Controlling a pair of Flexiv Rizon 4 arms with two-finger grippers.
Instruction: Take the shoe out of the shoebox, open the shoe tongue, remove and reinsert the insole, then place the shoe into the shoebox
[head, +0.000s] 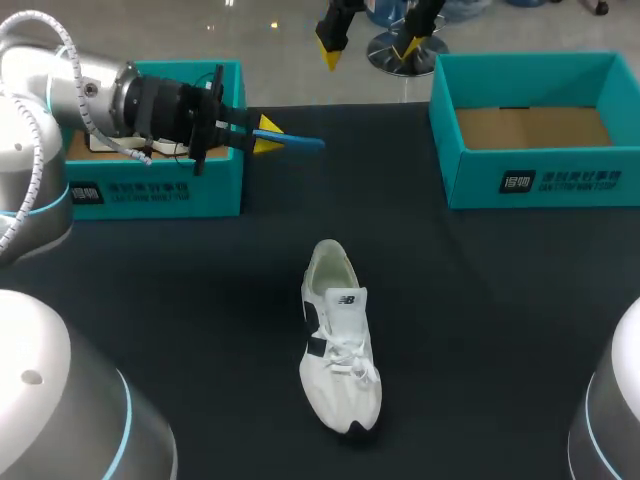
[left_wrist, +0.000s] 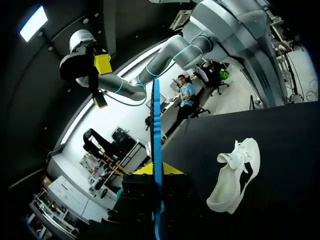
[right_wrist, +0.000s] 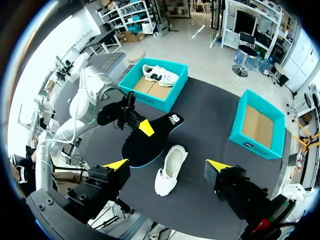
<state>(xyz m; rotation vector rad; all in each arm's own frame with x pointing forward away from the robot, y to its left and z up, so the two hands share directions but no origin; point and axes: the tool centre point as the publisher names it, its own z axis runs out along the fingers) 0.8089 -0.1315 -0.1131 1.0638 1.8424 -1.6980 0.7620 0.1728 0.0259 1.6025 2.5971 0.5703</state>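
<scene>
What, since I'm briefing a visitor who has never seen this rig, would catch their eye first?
The white shoe lying alone in the middle of the black table draws the eye first. Next comes the left gripper, shut on a black insole held in the air near the left teal shoebox; the right shoebox stands empty.

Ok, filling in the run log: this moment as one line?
left gripper: shut on insole | right gripper: open, above table | shoe: on table
</scene>
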